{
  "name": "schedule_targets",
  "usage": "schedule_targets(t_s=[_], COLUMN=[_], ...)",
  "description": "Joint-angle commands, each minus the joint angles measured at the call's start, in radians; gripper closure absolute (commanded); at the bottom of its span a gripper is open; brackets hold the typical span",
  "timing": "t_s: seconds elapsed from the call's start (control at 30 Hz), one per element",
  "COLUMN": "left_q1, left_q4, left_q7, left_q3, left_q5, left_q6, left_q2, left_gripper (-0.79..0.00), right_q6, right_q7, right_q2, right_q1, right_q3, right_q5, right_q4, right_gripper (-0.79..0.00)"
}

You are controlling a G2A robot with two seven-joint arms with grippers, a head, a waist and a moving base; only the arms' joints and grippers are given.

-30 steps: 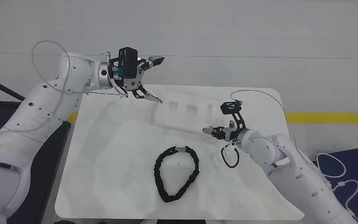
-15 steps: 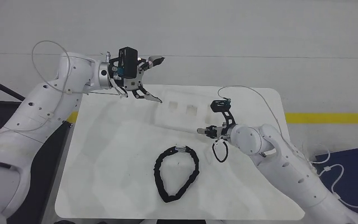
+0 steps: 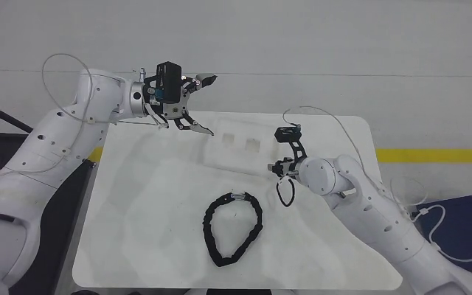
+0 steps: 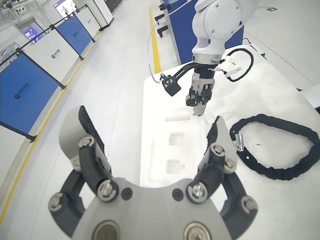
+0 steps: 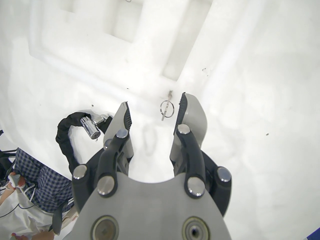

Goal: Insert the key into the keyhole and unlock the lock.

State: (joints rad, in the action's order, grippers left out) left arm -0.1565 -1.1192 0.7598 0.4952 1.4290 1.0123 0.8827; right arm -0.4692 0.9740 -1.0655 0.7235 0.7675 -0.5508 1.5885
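The key (image 5: 167, 108) lies flat on the worktop (image 3: 147, 221) on its wire ring, just beside the edge of the foam tray (image 3: 221, 151), below the tray's long slot. The right claw (image 5: 155, 102) hangs right over it, fingers parted to a middling gap with the key between them, nearer one pad than the other. Neither pad touches it as far as I can see. To my eye that is a pick-up stance: the claw points down so the pads can close on the thin blade from both sides.

The lock (image 4: 275, 170), a black fabric-covered chain loop, rests on the worktop near the key but apart from it. Its shiny barrel (image 5: 89, 126) lies on its side, with the round end face (image 5: 95, 134) where I take the keyhole to be turned up and outward, which should leave it open to a key brought in from this side.

The left claw (image 4: 150, 122) is spread wide and holds nothing, parked above the far corner of the worktop, well apart from the lock. I would guess it waits there to steady the barrel later.

As for writing, I can make out none on the key, lock or tray. The blue and white barrier panels (image 4: 27, 88) in the hall carry a printed mark, and small white tags (image 4: 236, 69) hang on the right arm's cable. The tags' print is too small to read.
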Motion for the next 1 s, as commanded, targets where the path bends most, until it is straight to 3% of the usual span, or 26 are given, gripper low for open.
schedule_targets(t_s=[0.0, 0.23, 0.63, 0.8, 0.97], left_q1=[0.000, 0.000, 0.000, 0.000, 0.000], left_q4=[0.000, 0.000, 0.000, 0.000, 0.000], left_q7=[0.000, 0.000, 0.000, 0.000, 0.000], left_q3=[0.000, 0.000, 0.000, 0.000, 0.000], left_q5=[0.000, 0.000, 0.000, 0.000, 0.000], left_q6=[0.000, 0.000, 0.000, 0.000, 0.000], left_q2=[0.000, 0.000, 0.000, 0.000, 0.000], left_gripper=[-0.785, -0.785, -0.785, -0.785, -0.785], right_q6=[-0.006, -0.024, -0.038, -0.041, -0.043], right_q7=[0.003, 0.015, 0.034, 0.041, 0.049], right_q2=[-0.003, -0.014, -0.028, -0.034, -0.039], right_q1=[-0.004, -0.005, 0.003, 0.003, 0.000], right_q3=[-0.001, 0.006, 0.011, 0.012, 0.014], right_q5=[-0.005, 0.000, -0.008, -0.020, -0.034], right_q4=[-0.007, -0.022, -0.040, -0.048, -0.053], right_gripper=[-0.311, -0.228, -0.209, -0.058, 0.000])
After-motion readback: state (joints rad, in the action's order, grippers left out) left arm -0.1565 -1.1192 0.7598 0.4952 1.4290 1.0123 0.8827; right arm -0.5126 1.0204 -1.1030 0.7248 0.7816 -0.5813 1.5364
